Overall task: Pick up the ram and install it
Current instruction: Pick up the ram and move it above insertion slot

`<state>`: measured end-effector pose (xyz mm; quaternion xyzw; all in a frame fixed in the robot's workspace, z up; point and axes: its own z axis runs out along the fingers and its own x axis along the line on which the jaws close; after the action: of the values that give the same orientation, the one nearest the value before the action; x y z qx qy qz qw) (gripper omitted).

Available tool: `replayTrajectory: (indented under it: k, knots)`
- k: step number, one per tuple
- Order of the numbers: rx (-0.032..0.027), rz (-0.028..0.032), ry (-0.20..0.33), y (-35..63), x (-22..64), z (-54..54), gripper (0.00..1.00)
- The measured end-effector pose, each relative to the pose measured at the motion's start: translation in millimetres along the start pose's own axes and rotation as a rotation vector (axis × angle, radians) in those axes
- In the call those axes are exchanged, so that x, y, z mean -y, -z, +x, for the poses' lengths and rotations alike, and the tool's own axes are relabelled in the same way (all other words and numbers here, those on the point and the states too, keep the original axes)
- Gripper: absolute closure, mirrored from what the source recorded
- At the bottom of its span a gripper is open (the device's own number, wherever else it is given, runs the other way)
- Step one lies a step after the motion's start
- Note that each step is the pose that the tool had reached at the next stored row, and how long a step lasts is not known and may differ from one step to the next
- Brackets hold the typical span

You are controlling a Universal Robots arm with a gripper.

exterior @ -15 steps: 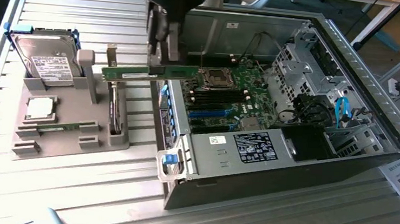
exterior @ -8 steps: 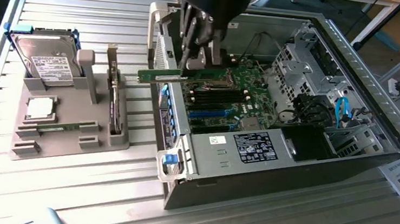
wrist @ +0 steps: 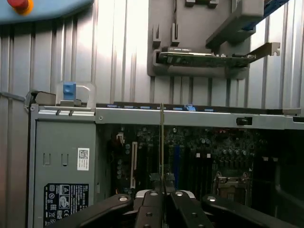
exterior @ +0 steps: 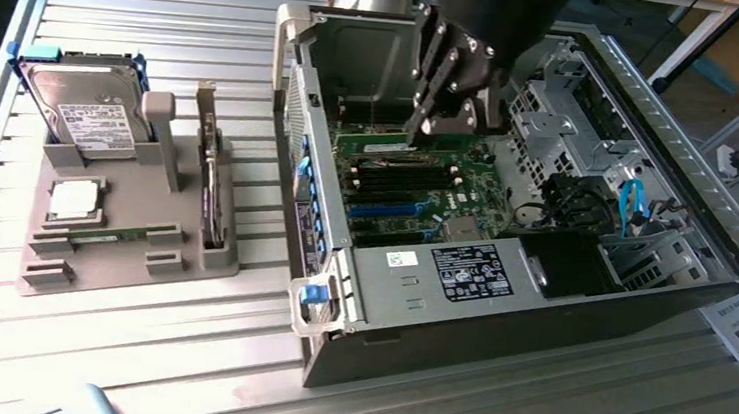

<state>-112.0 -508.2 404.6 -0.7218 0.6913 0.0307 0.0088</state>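
- A ribbed metal counter (exterior: 128, 367) carried an open computer case (exterior: 493, 328) at the exterior view's right.
- The jaws pinched the ram (wrist: 162, 137), held upright above the motherboard (exterior: 445, 189) inside this case.

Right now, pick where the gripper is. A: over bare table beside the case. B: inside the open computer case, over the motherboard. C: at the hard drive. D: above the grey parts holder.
B: the gripper is inside the computer case above the motherboard, shut on the ram, seen edge-on.
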Motion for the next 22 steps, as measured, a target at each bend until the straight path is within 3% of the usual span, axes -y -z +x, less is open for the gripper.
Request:
replayTrajectory:
  k: [1, 5, 8, 16, 17, 18, 20, 22]
  knots:
    - [-0.0001, 0.0000, 0.000, -0.4, 10.9, 0.5, 0.88]
    - [-0.0001, -0.0001, 0.000, -0.8, 30.6, 1.4, 0.88]
    - [-0.0001, -0.0001, 0.000, -0.8, 62.8, 2.8, 0.88]
    - [-0.0003, -0.0001, 0.000, -0.5, 101.1, 4.5, 0.88]
    - [-0.0002, -0.0001, 0.000, -0.5, 107.2, 4.8, 0.88]
    - [-0.0002, -0.0001, 0.000, -0.4, 119.6, 5.2, 0.88]
    - [-0.0001, 0.0000, 0.000, -0.4, 126.3, 2.5, 0.88]
    - [-0.0019, -0.0001, 0.000, -1.1, 130.7, -11.6, 0.88]
